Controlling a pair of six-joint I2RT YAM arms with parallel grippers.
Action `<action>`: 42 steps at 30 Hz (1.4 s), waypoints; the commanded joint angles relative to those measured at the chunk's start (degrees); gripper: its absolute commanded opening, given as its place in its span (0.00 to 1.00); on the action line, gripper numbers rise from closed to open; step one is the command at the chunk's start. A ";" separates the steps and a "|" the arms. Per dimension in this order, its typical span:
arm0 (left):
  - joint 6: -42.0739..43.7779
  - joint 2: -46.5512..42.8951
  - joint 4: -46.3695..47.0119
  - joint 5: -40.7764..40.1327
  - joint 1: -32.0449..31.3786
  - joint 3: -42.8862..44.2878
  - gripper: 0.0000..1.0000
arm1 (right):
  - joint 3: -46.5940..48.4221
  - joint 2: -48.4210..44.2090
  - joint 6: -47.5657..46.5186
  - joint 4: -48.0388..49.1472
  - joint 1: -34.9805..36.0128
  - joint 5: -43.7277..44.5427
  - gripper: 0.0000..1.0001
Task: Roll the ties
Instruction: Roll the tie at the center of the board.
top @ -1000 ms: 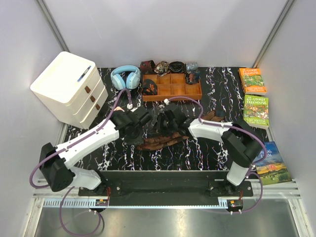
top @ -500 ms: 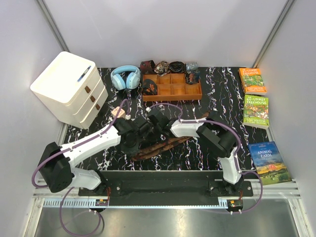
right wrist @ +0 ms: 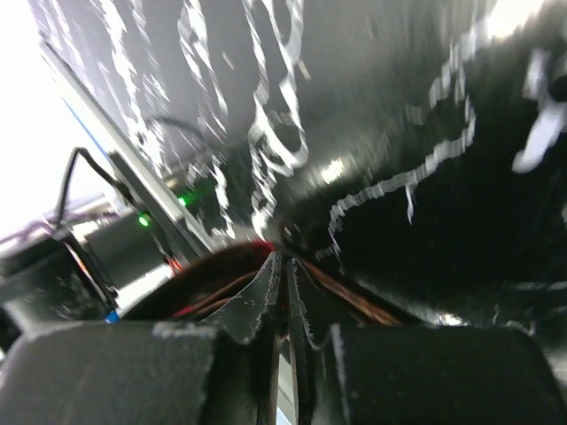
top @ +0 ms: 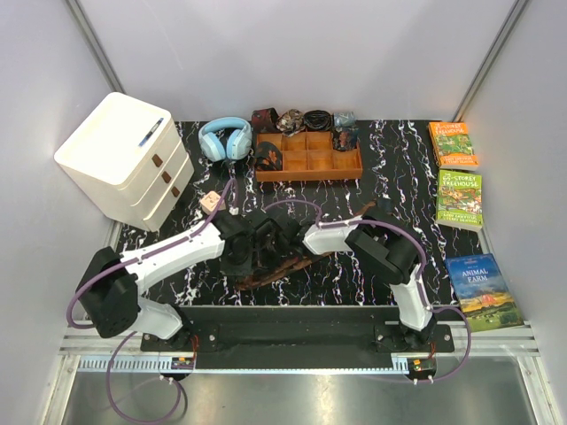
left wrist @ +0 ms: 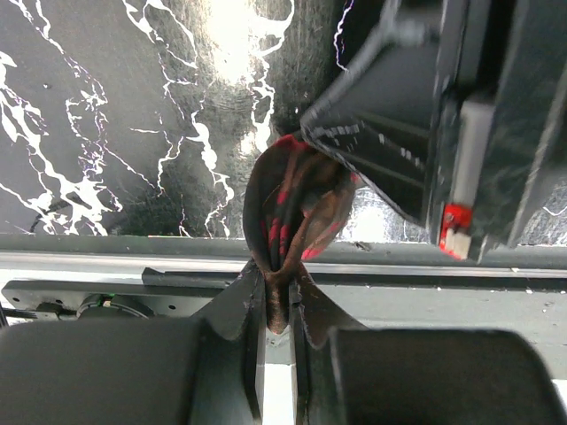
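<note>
The left gripper point(left wrist: 276, 297) pinches a folded loop of the tie point(left wrist: 294, 204) above the black marble table point(left wrist: 106, 115), and the right gripper point(right wrist: 282, 276) is clenched on the same tie.

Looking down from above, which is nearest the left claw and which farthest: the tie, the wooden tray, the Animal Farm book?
1. The tie, pinched in the left gripper.
2. The wooden tray, at the back.
3. The Animal Farm book, far right front.
</note>
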 commanded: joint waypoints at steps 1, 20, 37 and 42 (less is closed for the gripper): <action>0.78 -0.16 0.31 0.23 -0.09 2.60 0.06 | -2.93 -3.95 1.91 2.18 1.70 -2.59 0.11; -0.97 6.25 -3.99 -4.60 -3.16 6.81 0.05 | -4.24 -11.24 -1.33 -3.08 -8.74 3.48 0.13; -5.37 20.91 -13.83 -13.75 -8.61 16.56 0.06 | -23.14 -37.08 -2.83 -10.28 -19.12 13.58 0.15; -6.24 26.55 -17.61 -16.03 -10.63 22.80 0.06 | -24.99 -45.16 -3.62 -15.11 -19.30 17.10 0.17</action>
